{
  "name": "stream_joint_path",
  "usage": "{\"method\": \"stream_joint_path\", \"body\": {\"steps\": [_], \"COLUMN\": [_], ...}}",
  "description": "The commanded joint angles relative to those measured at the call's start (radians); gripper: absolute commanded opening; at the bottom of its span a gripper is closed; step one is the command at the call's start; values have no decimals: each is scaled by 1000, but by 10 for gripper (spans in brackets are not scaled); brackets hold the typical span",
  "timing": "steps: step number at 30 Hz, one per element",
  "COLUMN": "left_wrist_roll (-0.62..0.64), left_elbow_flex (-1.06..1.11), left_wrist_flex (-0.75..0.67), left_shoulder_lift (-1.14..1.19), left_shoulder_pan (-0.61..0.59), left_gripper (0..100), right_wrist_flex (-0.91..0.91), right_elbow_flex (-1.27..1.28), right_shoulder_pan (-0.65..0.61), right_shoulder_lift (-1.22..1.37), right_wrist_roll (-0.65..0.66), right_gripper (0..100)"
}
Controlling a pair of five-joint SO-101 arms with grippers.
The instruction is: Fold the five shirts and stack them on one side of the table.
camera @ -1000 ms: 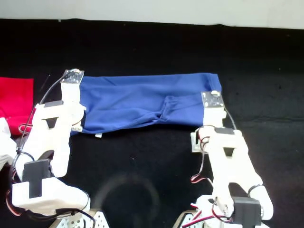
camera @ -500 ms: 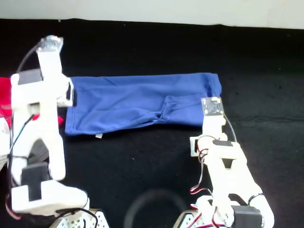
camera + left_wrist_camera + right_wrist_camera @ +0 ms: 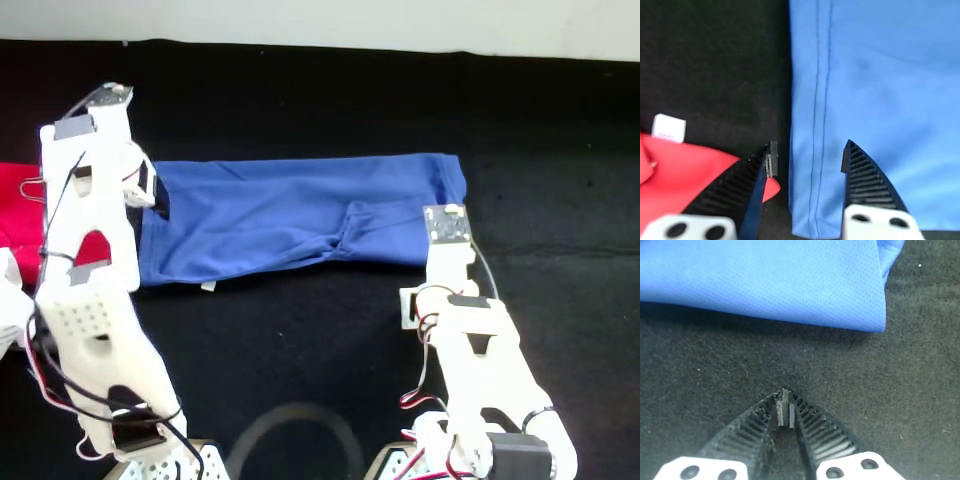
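A blue shirt [image 3: 300, 215], folded into a long band, lies flat across the middle of the high view on the black worktop [image 3: 300, 90], its right end doubled over near the centre right of the frame. A small white tag [image 3: 207, 286] pokes out at the band's lower edge, left of centre. At the left edge of the frame lies a red shirt [image 3: 18, 215], just beside the blue one with a narrow strip of worktop between them. The left arm stands over that gap at the left of the frame, and its left hand [image 3: 809, 147] hangs above the blue shirt's left end with the fingers spread wide and nothing between them: one fingertip [image 3: 771, 150] is over the gap by the red cloth, the other over blue fabric along the stitched hem. The right arm rises from the lower right of the frame. Its right hand [image 3: 786, 401] has the fingers pressed together, empty, over bare worktop just short of the blue shirt's near edge.
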Motion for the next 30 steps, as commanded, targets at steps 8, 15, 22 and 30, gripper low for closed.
{"method": "stream_joint_path", "body": {"steps": [8, 15, 22, 30], "left_wrist_roll": [-29, -106, -107, -109], "left_elbow_flex": [-220, -274, -435, -656], "left_wrist_flex": [35, 63, 169, 305], "left_shoulder_lift": [226, 229, 226, 229], "left_shoulder_pan": [-7, -16, -25, -48], "left_gripper": [213, 25, 8, 8], "right_wrist_flex": [-16, -16, -13, 8], "right_elbow_flex": [7, 7, 15, 185], "right_shoulder_pan": [2, 2, 7, 18], "right_shoulder_lift": [1, 1, -10, -364], "right_wrist_roll": [-3, -6, -8, -9], "right_gripper": [5, 5, 5, 5]}}
